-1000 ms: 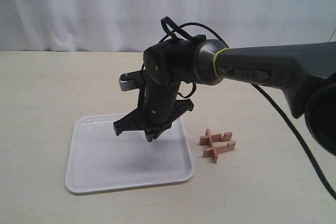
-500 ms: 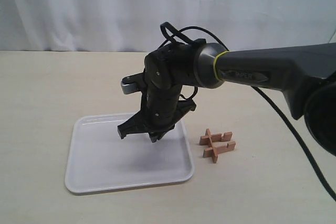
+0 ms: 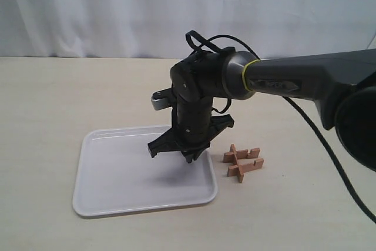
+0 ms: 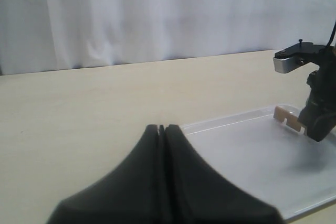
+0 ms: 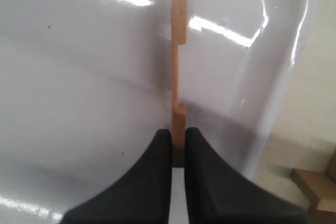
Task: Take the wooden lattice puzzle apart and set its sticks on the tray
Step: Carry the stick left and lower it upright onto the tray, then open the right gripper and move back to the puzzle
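The wooden lattice puzzle [image 3: 242, 163] sits on the pale matte table [image 3: 305, 216], just off the tray's [image 3: 141, 208] rim at 3 o'clock. It is a small cluster of reddish-brown bars with square-cut notches, crossed and interlocked.

One separate stick [image 5: 179, 51] is pinched by its end between the narrow black fingers of the right gripper [image 5: 178, 135]. The right wrist view shows it as a thin flat strip of light wood with one square notch along one edge, reaching out over the tray's [image 5: 79, 77] glossy white floor. Whether it touches the plastic cannot be told.

The exterior view hides this stick behind the right gripper [image 3: 188, 156], which hangs over the tray's 2 o'clock part. The left wrist view alone shows the stick [image 4: 287, 118] from the side.

The left gripper [image 4: 161, 128] has its dark fingers pressed together on nothing, near the smooth tray [image 4: 236, 150] with its low rounded rim.
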You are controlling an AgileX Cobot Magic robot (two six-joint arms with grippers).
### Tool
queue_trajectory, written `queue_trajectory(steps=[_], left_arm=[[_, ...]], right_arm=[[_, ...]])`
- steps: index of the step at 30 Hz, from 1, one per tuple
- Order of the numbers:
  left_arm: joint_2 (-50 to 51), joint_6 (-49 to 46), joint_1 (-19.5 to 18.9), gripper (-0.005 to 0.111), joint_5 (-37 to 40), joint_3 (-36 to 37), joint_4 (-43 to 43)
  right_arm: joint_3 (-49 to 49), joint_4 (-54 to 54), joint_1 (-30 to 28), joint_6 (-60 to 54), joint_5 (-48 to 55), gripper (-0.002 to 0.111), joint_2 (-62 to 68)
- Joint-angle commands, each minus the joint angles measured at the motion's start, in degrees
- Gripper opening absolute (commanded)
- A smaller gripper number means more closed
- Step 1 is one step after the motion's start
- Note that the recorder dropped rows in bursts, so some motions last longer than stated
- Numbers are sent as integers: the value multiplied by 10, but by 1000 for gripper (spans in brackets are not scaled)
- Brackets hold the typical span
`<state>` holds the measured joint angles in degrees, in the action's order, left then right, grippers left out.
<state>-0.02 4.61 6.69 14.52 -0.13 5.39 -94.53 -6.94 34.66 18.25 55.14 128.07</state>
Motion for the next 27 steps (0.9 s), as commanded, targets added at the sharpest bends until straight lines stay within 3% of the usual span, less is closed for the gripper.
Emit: queue_trajectory(steps=[1, 13, 20, 27], left_arm=[[0, 2, 0, 0, -7, 1, 0], [0, 2, 0, 0, -7, 1, 0], [0, 2, 0, 0, -7, 1, 0], [0, 2, 0, 0, -7, 1, 0]], right_arm=[[2, -44, -2, 22, 6, 4, 0], [2, -36, -2, 26, 4, 5, 0], [2, -42, -2, 26, 2, 33, 0], [-6, -42, -1, 26, 13, 45, -4]])
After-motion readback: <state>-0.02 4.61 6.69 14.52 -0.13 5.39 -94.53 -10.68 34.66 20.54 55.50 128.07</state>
